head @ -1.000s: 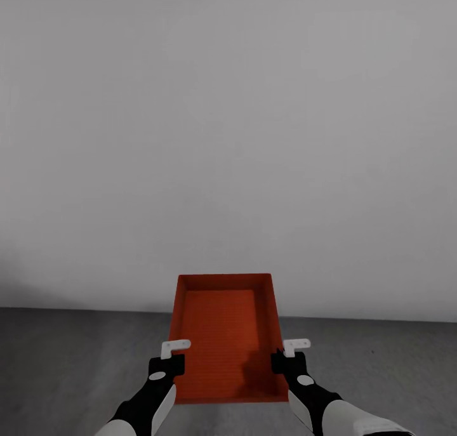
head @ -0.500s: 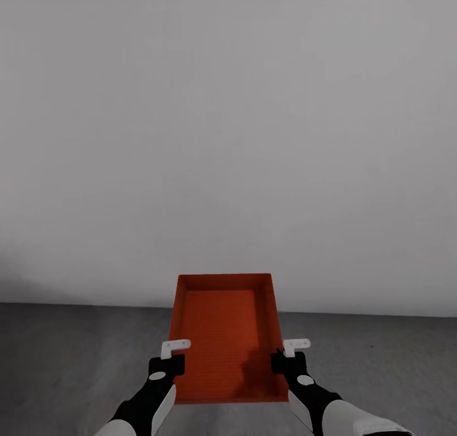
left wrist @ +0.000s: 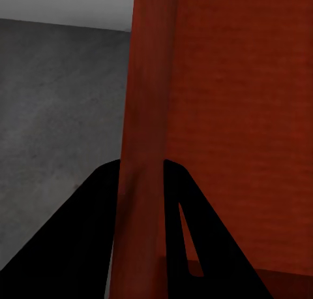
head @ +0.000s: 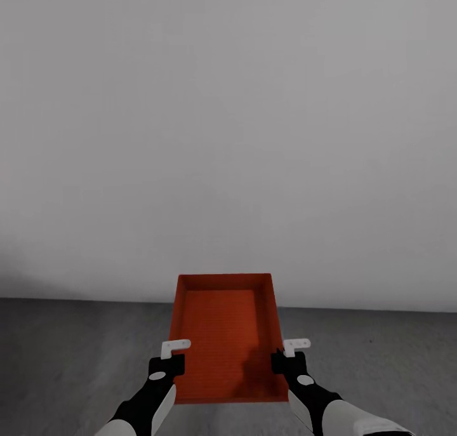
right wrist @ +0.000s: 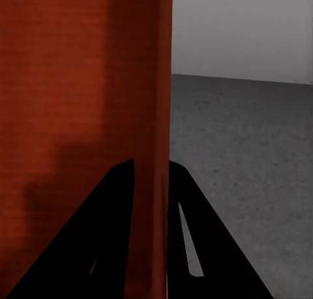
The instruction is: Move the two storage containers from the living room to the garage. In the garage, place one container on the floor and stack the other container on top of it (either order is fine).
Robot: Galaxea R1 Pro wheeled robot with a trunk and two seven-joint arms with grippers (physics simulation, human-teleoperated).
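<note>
Storage container (head: pixel 225 337) at lower centre of frame, carried above grey floor (head: pixel 63 353). Left gripper (head: pixel 170 355) and right gripper (head: pixel 287 353) jaws pinch opposite side walls. Risk: thin-wall grip slips, container tilts or drops.

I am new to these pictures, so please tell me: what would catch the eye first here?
First is the red-orange storage container, bright against a plain white wall and grey concrete floor, low in the middle of the head view. The left hand and right hand each clamp one long side wall, a finger inside and one outside, holding it above the floor.
</note>
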